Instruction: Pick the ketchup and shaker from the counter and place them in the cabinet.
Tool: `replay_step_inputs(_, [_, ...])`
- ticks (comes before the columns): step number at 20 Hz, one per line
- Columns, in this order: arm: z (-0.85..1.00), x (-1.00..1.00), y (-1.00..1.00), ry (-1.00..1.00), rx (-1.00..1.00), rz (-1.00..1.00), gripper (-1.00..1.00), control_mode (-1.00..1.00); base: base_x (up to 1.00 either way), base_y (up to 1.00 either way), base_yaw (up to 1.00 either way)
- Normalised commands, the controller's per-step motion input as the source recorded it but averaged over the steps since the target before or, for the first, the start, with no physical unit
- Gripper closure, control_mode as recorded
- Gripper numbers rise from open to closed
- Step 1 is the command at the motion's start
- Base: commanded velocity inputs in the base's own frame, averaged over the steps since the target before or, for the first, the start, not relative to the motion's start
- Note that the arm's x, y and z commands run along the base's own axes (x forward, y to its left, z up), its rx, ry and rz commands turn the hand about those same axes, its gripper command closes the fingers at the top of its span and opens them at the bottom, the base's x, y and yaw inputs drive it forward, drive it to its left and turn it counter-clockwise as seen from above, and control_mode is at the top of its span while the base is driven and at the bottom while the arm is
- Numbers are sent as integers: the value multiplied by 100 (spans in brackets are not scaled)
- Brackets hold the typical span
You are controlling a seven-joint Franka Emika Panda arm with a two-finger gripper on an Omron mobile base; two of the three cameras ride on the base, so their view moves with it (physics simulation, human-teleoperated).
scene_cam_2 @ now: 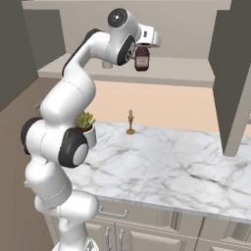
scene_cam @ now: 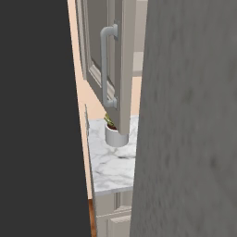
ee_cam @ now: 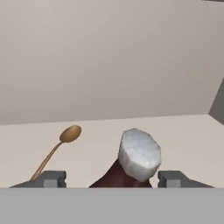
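- Gripper (ee_cam: 107, 180) stands released, fingers apart either side of the ketchup (ee_cam: 133, 164) on the cabinet (scene_cam_2: 176, 71) shelf.
- Wooden spoon (ee_cam: 57, 148) lies beside; open shelf beyond.

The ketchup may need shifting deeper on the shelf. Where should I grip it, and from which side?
Grip the ketchup on its dark red body, just under the white cap, coming from the cabinet's open front as the gripper is lined up now, its jaws open on either side. The body fits between them with room to spare; the faceted cap looks likelier to slip.
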Motion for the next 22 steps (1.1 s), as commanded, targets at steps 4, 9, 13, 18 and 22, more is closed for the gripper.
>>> replay_step_inputs(4, [-2, 25, 0, -1, 0, 0, -100, -100, 0, 0, 0])
replay_step_inputs(9, [0, 19, 0, -8, 0, 0, -100, -100, 0, 0, 0])
replay_step_inputs(13, [0, -4, -9, -17, 0, 0, -100, -100, 0, 0, 0])
replay_step_inputs(18, [1, -25, -23, -23, 3, 0, -100, -100, 0, 0, 0])
replay_step_inputs(22, [15, -51, -26, -13, 4, 0, -100, -100, 0, 0, 0])
